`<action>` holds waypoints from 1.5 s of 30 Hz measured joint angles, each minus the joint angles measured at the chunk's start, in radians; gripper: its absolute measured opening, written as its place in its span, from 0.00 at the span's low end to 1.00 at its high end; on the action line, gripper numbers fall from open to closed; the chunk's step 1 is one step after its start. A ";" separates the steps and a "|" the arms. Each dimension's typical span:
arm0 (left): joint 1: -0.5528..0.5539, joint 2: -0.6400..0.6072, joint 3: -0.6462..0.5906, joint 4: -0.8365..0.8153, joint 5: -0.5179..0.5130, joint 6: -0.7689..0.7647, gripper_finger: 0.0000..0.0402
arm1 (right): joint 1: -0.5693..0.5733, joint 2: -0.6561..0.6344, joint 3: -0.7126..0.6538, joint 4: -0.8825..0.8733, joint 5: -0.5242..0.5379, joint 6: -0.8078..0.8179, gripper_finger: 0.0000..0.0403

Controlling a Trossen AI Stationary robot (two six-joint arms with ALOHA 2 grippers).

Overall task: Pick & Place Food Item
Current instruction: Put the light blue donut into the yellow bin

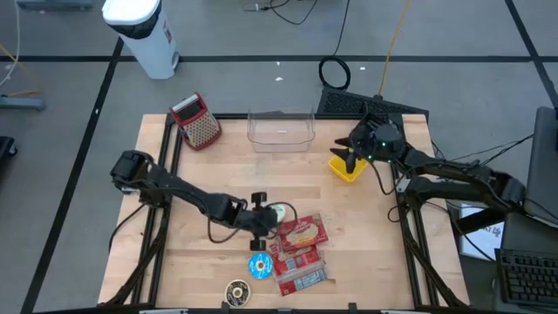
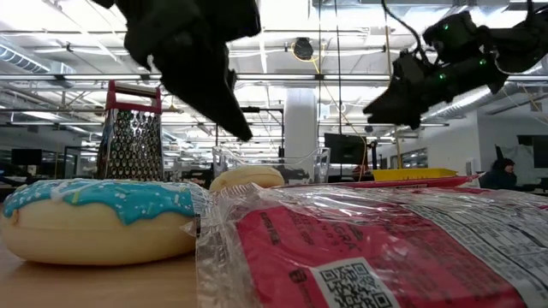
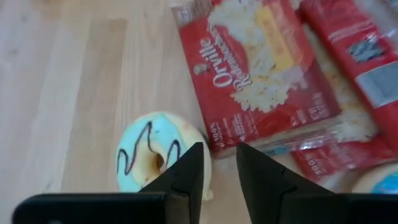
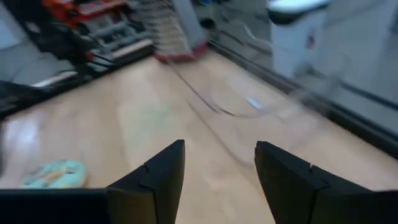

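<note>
Taking the clear plastic bin [image 1: 281, 129] at the back middle of my desk [image 1: 200, 183] as the landmark: to its left stands a red-handled box grater [image 1: 197, 120], close beside it. Forward and left of the bin, my left pincer [image 1: 264, 228] hangs over the middle of the desk, tilted downward. Its fingers [image 3: 186, 177] stand a narrow gap apart and grasp nothing; in my left wrist view they sit just above a mint-frosted doughnut [image 3: 158, 152] with dark drizzle, which lies on the bare wood. I cannot tell whether the fingers touch it. Straight forward of the bin, just right of that doughnut, lies a red Orville Redenbacher popcorn packet [image 1: 302, 233], with more red wrapped packets [image 1: 298, 272] beneath and in front of it. A blue-frosted doughnut [image 1: 260, 265] lies forward of the bin at the left edge of those packets, and a small dark round item [image 1: 237, 291] lies nearer the front edge still; I cannot tell what it is. To the right of the bin sits a yellow container [image 1: 345, 165], and my right pincer [image 1: 352, 150] hovers directly over it, raised off the desk. Its fingers [image 4: 158, 174] stand well apart, released, with nothing between them.
</note>
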 joint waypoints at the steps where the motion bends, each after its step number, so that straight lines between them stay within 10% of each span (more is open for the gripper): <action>1: -0.005 0.015 0.000 0.002 -0.019 0.000 0.27 | 0.018 0.000 0.000 0.018 0.002 -0.008 0.47; 9: -0.002 0.101 0.000 0.001 -0.193 0.000 0.52 | 0.110 0.000 0.000 0.061 0.004 -0.039 0.48; 19: 0.028 0.105 0.000 0.005 -0.142 -0.048 0.69 | 0.254 0.000 0.000 0.057 0.005 0.021 0.48; 45: 0.039 0.105 0.000 0.006 -0.027 -0.092 0.32 | 0.403 0.000 0.000 0.060 0.006 0.040 0.40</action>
